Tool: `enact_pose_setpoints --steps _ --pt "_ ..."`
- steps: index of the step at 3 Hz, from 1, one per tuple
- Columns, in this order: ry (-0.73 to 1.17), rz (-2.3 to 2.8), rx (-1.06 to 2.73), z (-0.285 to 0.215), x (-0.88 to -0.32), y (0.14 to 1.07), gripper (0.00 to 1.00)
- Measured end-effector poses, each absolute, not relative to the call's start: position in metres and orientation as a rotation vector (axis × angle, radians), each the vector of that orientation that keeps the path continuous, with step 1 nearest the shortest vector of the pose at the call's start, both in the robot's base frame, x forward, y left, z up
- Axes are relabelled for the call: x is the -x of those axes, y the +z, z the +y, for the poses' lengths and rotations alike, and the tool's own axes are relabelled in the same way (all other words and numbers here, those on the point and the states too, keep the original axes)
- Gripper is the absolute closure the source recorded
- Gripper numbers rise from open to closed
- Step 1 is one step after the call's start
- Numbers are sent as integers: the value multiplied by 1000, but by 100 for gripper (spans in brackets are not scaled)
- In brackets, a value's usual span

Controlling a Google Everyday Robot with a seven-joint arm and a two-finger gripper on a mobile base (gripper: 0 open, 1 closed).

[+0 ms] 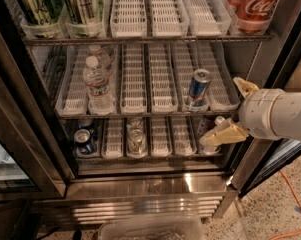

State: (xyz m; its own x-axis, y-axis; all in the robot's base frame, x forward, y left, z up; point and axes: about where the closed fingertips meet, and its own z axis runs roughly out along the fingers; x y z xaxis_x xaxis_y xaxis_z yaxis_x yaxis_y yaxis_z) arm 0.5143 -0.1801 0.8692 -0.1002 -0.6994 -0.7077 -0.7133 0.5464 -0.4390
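Note:
My gripper comes in from the right on a white arm, in front of the open fridge's right side. Its two beige fingers stand apart, so it is open and holds nothing. The upper finger is level with the middle shelf, just right of a blue can standing upright in a white tray. The lower finger lies in front of the bottom shelf, over a small bottle at that shelf's right end. The gripper touches neither the can nor the bottle as far as I can see.
Water bottles stand at the middle shelf's left. Green cans and red cola cans are on the top shelf. A blue can and silver cans lie on the bottom shelf. The door frame is at left, a clear bin below.

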Motion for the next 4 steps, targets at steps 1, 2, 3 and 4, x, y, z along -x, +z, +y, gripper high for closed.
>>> enact_pose_setpoints --steps 1,2,3,4 --pt "21 1764 1042 -173 -518 854 0" --pt "-42 1700 881 -193 -530 849 0" --pt "-126 1643 721 -227 -546 843 0" --pt "-112 1555 635 -207 -568 857 0"
